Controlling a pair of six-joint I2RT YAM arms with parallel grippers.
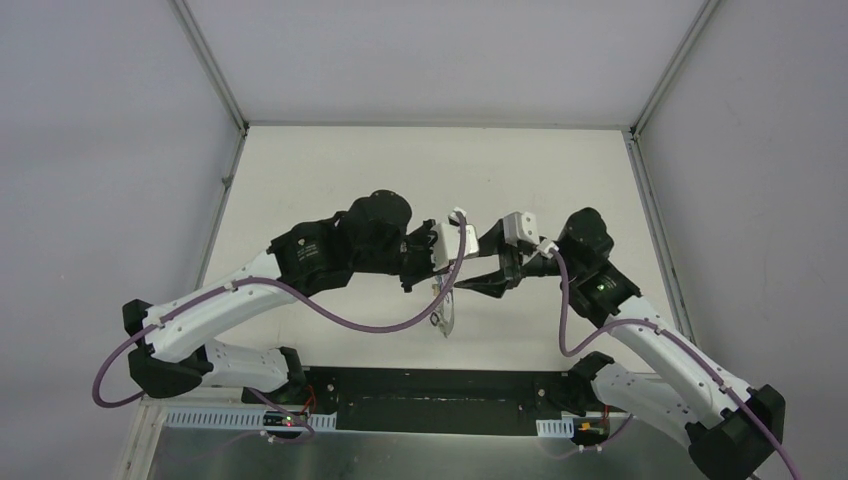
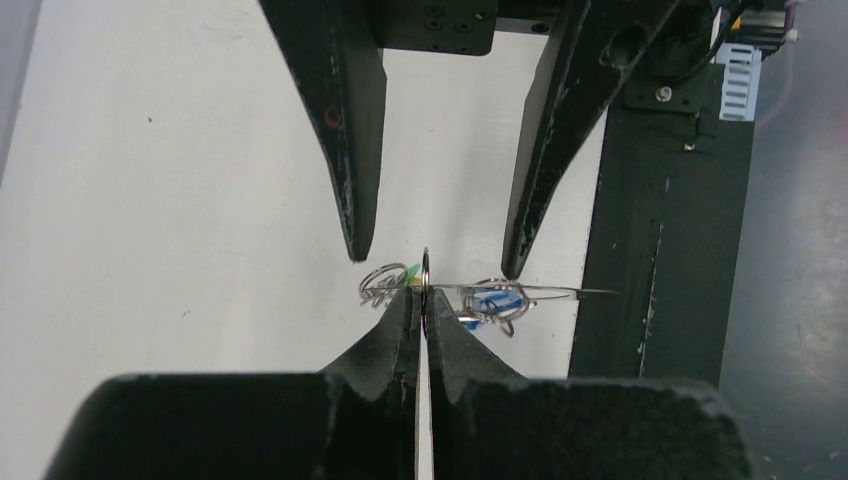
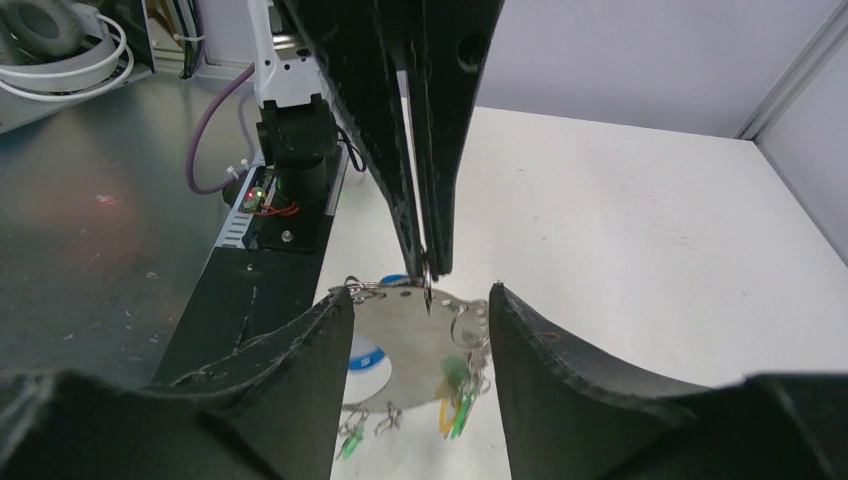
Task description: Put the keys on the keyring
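Keyring [image 2: 560, 291] pinched at the rim!
Left gripper [image 2: 424, 302] clamped tight on it; right gripper [image 2: 432, 262] jaws apart, straddling. Keys [image 3: 458, 400] dangle below, black base rail [image 2: 665, 230] close, white table [image 1: 330, 180] stretching beyond.

Quick count: one big thin silver wire keyring [image 2: 550, 289]. Tiny silver bits at the keyring, best I can tell: two green-headed keys [image 3: 462, 398], one yellow-orange-headed key [image 3: 444, 416], one blue-tagged key [image 2: 492, 300]. Two black grippers by the keyring: left gripper [image 2: 424, 305], right gripper [image 3: 420, 292]. One white table [image 1: 330, 180].
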